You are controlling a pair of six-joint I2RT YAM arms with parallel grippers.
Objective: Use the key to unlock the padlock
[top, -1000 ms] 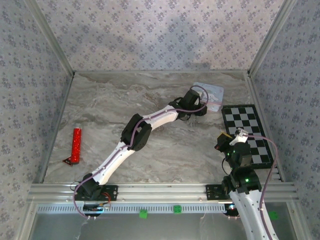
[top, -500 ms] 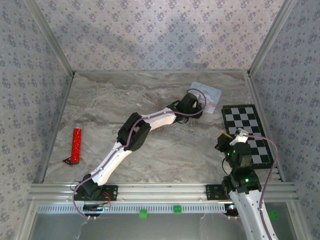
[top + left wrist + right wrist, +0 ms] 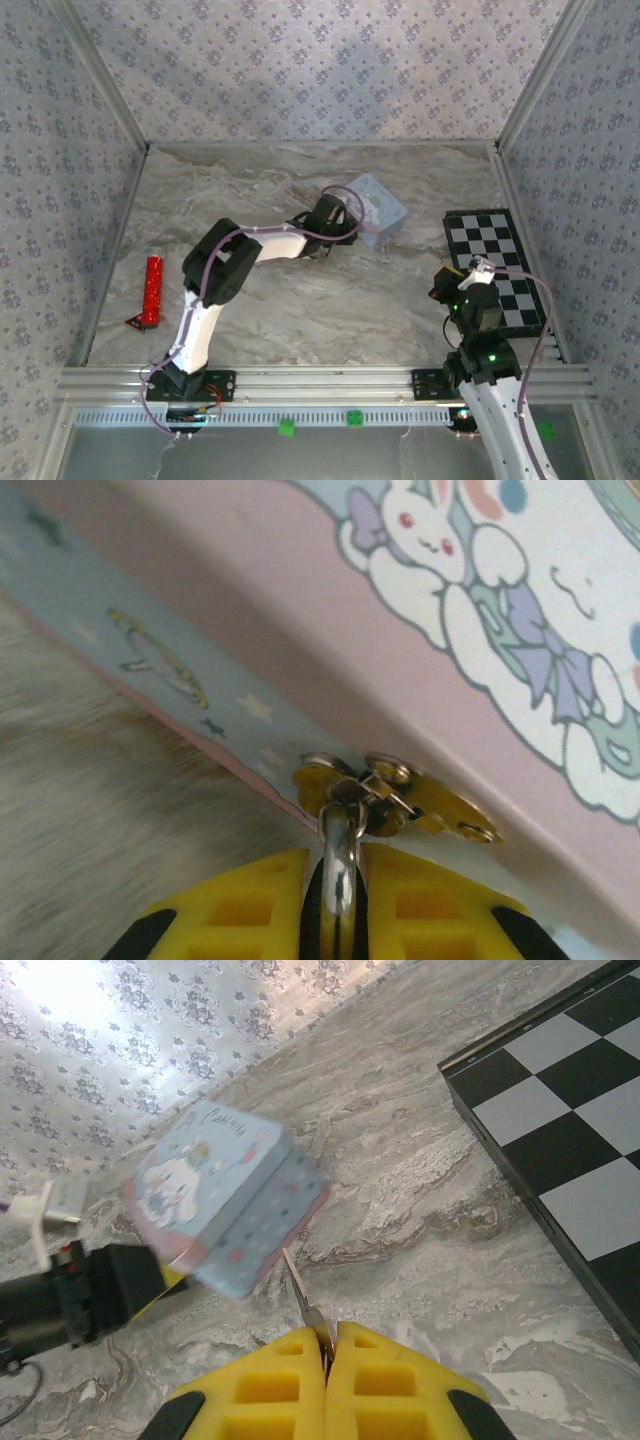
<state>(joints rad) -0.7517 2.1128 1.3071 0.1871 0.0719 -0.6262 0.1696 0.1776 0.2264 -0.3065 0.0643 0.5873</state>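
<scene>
Pale-blue tin (image 3: 372,208) hasp: left jaws clamp padlock (image 3: 340,880) loop | right jaws pinch key (image 3: 300,1285) (checkerboard (image 3: 492,262) beside) | red stick (image 3: 153,288) far left

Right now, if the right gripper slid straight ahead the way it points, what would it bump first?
Probably the pale-blue tin, its near corner met by the key the right gripper holds; depth is unclear.

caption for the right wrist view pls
Right gripper pinches the key, blade pointing toward the pale-blue cartoon tin.
</scene>
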